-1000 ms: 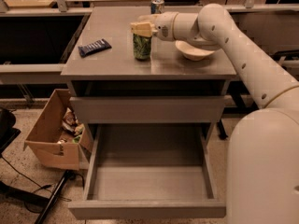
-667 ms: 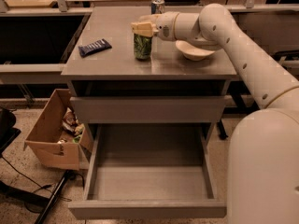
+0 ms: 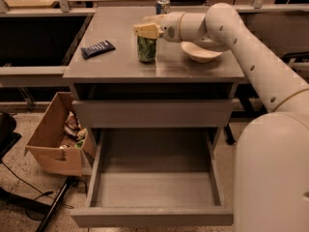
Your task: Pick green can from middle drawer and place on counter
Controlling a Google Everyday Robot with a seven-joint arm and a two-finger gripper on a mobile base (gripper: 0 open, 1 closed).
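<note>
Where the floor is showing at the far left, an open cardboard box (image 3: 50,151) is sitting with mixed clutter inside, just beside the left wall of the middle drawer (image 3: 154,190), which is standing pulled out toward the camera and showing only its bare grey floor. Above it, the counter (image 3: 116,67) is carrying 4 things. A dark wrapped snack bar (image 3: 97,49) is lying flat near the left edge. Right of it, near the middle, the green can (image 3: 146,50) is standing upright on the counter, well apart from the bar. The gripper (image 3: 146,31) is sitting directly on the can's top, covering the lid; whether it is pinching the can or spread loose around it, I cannot tell. Behind, at the counter's back edge, a blue-and-white can (image 3: 162,6) is standing upright. Further right, a shallow white bowl (image 3: 200,52) is resting near the green can, partly under the white arm (image 3: 227,30), which is reaching in from the robot's body (image 3: 270,178) at the right.
</note>
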